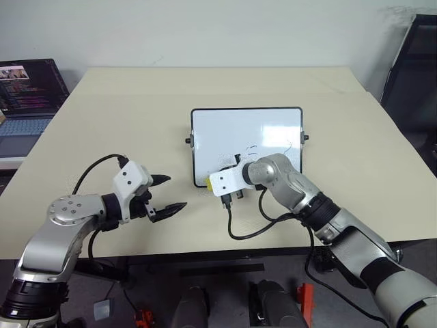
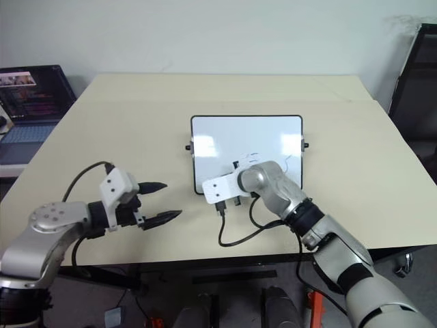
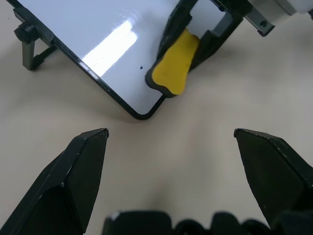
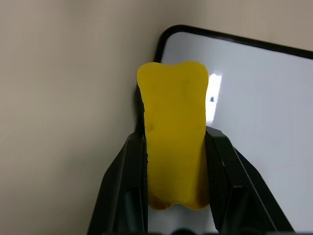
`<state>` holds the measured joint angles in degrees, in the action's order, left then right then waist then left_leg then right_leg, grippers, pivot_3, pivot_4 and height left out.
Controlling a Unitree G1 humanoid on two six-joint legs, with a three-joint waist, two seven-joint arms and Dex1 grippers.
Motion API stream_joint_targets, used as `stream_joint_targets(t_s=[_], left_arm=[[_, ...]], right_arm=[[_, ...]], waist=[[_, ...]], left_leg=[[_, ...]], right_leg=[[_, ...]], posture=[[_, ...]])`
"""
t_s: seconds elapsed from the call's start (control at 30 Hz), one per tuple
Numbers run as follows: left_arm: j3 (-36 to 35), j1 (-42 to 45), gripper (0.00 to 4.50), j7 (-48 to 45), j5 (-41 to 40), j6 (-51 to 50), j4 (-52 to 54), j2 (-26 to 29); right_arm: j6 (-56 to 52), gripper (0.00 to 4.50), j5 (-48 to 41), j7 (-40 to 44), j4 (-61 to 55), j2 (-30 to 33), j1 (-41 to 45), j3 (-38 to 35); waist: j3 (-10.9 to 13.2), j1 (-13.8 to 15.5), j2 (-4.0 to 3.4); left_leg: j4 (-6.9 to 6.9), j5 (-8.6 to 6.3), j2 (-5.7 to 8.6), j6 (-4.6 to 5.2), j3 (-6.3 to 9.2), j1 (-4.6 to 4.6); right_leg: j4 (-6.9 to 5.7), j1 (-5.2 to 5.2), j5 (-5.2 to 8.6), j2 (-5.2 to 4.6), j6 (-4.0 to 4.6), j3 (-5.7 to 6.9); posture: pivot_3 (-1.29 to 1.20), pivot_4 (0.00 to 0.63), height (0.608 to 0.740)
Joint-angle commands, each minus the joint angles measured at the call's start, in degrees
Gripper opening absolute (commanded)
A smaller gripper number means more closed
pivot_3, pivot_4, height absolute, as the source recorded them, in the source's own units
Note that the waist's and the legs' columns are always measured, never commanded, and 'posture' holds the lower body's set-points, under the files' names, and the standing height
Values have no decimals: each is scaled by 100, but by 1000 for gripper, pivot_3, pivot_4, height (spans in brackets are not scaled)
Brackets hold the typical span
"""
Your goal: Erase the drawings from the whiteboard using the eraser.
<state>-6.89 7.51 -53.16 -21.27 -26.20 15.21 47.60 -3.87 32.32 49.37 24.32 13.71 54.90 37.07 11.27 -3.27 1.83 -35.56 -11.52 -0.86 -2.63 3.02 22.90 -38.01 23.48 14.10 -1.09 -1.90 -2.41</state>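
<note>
Nearest the viewer, two robot arms reach over the near edge of a large, pale beige table. Largest of the things on it is the whiteboard, a glossy white panel in a thin black frame with small black knobs on its short sides. It stands propped up near the middle of the table, its long sides running left to right. A few faint dark marks remain on its near right part, beside the right arm.

At the far left, off the table's edge, an open laptop shows a lit screen. A dark screen stands at the far right.

On the left, the left gripper hovers above bare table, near the board's near left corner but apart from it. Its two black fingers are spread wide with nothing between them.

On the right, the right gripper reaches across to the board's near left corner. Its fingers are clamped on the eraser, a small yellow oblong block with a dark underside, one finger on each long side. The eraser lies over the board's near left corner, overlapping the black frame, with its dark underside facing the white surface.

A black cable loops on the table below the right wrist.
</note>
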Motion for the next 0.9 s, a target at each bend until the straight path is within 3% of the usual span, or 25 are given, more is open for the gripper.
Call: stream_joint_targets(t_s=[0.03,0.4,0.5,0.57,0.7,0.9], left_arm=[[-61,93,4500,4,29,59,69,69],[-7,298,4500,-44,60,144,-84,42],[-160,447,4500,-27,-175,120,-66,-84],[-318,574,4500,8,-485,-24,78,-198],[-455,798,4500,10,-874,-275,408,-191],[-313,1128,4500,-17,-843,-425,629,29]], right_arm=[[-159,1149,49,-472,291,-32,372,-363],[11,1147,-46,-1055,727,94,698,-621],[469,1147,-1175,-146,-114,164,448,-1038],[-30,1145,-2478,956,-1291,283,128,-1488],[-885,1144,-3378,1794,-2476,1113,-115,-2105],[-864,1144,-3326,1949,-2328,2534,-615,-2627]], waist=[[0,3,0],[0,27,0],[1,49,2],[4,64,2],[13,62,2],[13,127,5]], left_leg=[[0,0,0,0,1,0],[0,0,2,0,1,1],[0,0,3,0,2,3],[0,0,3,0,7,12],[2,-5,2,-2,11,21],[3,-8,6,-6,10,10]], right_leg=[[0,0,0,0,0,0],[2,-2,3,-2,5,-1],[3,-2,3,-1,5,1],[8,-2,-10,-2,-29,4],[8,4,-8,-3,-37,6],[22,-10,6,-5,-28,10]], posture=[[0,150,740],[0,150,740],[0,150,740],[0,150,740],[0,150,740],[0,150,740]])
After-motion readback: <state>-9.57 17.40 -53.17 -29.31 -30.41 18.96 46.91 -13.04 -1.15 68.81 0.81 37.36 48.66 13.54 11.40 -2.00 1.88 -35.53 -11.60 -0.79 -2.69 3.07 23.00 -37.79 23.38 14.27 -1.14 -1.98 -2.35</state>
